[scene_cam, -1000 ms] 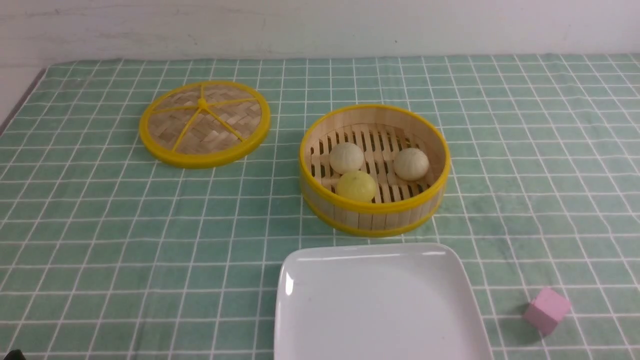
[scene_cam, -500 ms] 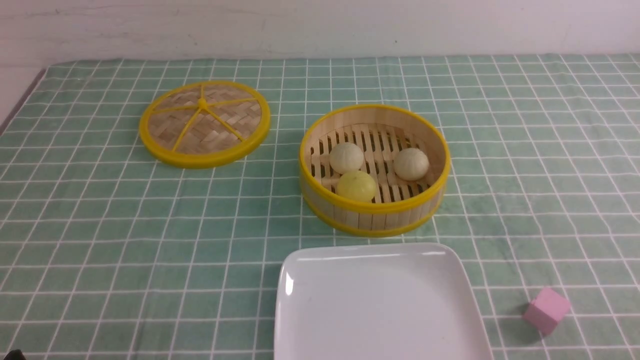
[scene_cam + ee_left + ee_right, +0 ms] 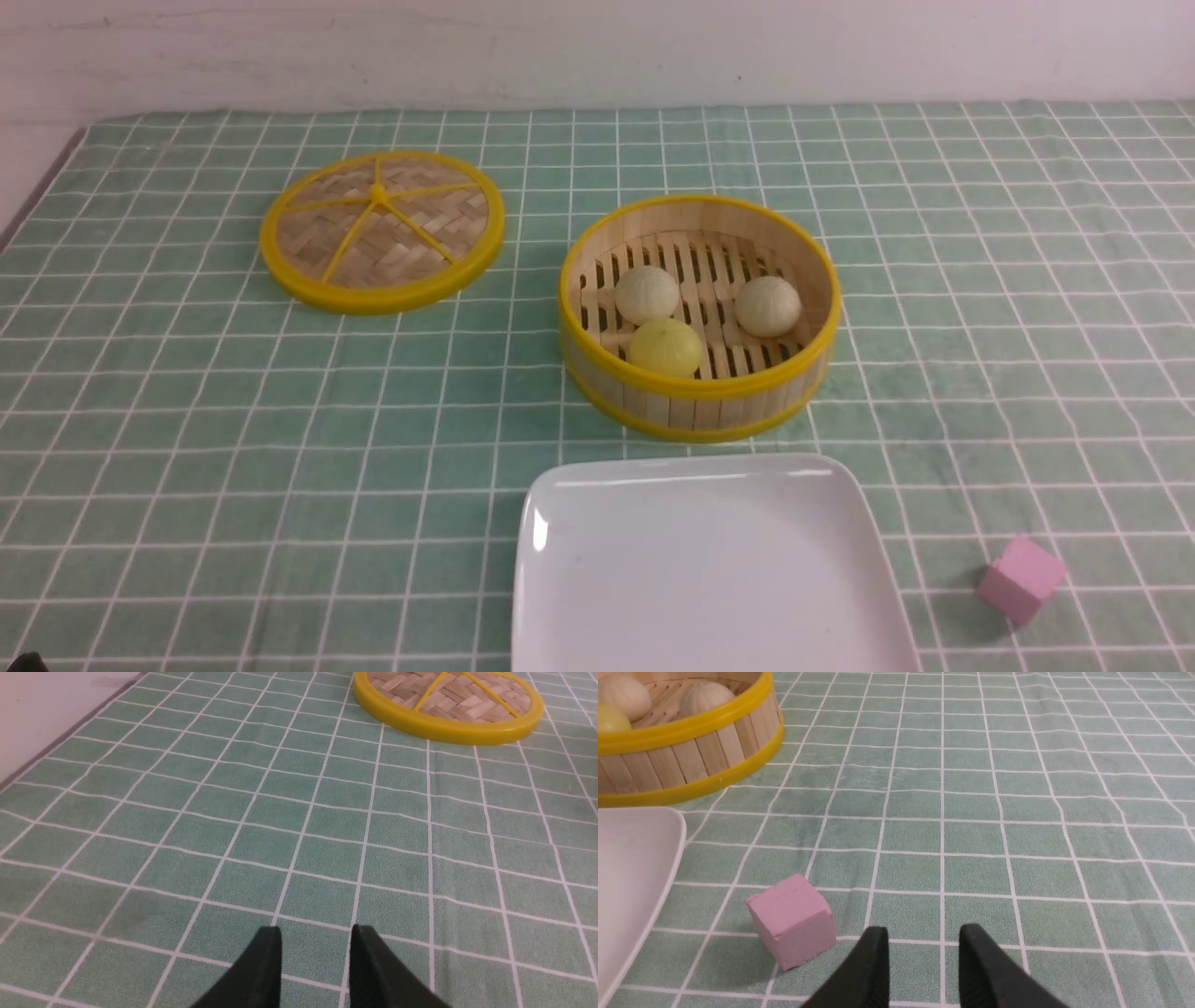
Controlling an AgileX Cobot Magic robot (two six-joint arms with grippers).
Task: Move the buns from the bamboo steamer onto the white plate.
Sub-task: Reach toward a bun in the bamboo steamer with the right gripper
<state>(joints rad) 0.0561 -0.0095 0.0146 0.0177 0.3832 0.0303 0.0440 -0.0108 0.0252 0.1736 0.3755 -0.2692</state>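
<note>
Green checked cloth (image 3: 187, 420) fills every view. The front one shows the glossy white plate (image 3: 700, 569) at the near edge, with the slatted bamboo steamer (image 3: 700, 397) just behind it holding three round buns (image 3: 665, 346). Only wrist views show the left gripper (image 3: 316, 931) and right gripper (image 3: 924, 931) (fingers apart, empty) over open cloth.

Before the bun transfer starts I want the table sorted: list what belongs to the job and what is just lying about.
Job: left cream bun, right cream bun, yellow bun, all in the bamboo steamer; white plate.
Lying about: woven lid, pink cube.
</note>
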